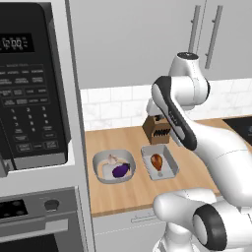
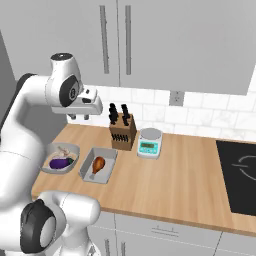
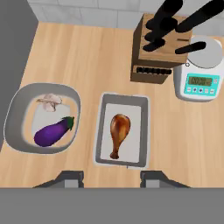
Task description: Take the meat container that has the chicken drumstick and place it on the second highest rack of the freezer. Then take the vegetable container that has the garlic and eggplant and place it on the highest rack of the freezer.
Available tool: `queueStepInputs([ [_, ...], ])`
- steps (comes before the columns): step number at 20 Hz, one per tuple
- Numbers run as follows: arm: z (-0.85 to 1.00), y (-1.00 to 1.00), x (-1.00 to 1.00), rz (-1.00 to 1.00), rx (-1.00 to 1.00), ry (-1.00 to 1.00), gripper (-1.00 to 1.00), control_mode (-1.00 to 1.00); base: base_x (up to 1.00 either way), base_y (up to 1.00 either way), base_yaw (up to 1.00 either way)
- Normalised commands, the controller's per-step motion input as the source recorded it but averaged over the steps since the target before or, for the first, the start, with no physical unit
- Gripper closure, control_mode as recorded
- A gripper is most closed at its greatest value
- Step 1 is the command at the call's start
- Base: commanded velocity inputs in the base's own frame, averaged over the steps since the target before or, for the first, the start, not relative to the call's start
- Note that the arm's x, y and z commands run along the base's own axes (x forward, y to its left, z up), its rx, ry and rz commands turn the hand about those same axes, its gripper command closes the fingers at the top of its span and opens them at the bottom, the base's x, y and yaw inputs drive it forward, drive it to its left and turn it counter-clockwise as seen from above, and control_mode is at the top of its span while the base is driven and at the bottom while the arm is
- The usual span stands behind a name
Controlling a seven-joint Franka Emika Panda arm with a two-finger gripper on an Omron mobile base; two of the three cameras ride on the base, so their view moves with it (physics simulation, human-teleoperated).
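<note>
The gripper [image 3: 111,177] hangs high above the wooden desk [image 3: 92,57], looking straight down, its 2 dark fingertips [image 3: 70,177] standing apart with nothing between them, so it is released and empty. The gap lines up with the near short edge of the meat container [image 3: 123,130], which suggests the arm is posed for a descent onto that tray, the 1st of the 2 items the task names.

The meat container lies flat on the desk near its front edge, with the chicken drumstick [image 3: 119,133] lying lengthwise inside it, thick end toward the wall. The thin raised rim looks like the natural place to pinch, since the drumstick fills the middle.

Just beside it, apart and not touching, sits the vegetable container [image 3: 17,113], a rounded grey bowl holding the eggplant [image 3: 52,132] and, behind it, the garlic [image 3: 51,101]. In my judgement it waits for the 2nd trip.

Farther back, near the tiled wall, stand a knife block [image 3: 157,52] and a kitchen scale [image 3: 200,78], touching or nearly so; both are clear of the tray, the block only narrowly, and should not hinder a lift. Neither container has left the desk yet.
</note>
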Motion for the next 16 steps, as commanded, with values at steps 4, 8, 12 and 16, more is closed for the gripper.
queueStepInputs([
  [4,-0.10,0.00,-0.23,0.09,0.00,0.00,-1.00,-1.00,0.00,0.00,0.00],
  [8,-0.31,-0.43,-0.26,0.48,0.01,0.00,-1.00,-1.00,0.00,0.00,0.00],
  [12,-0.55,-0.26,-0.01,0.38,0.01,0.00,-1.00,-1.00,0.00,0.00,0.00],
  [16,-0.75,0.03,0.15,0.25,-0.10,0.00,-1.00,-1.00,0.00,0.00,0.00],
])
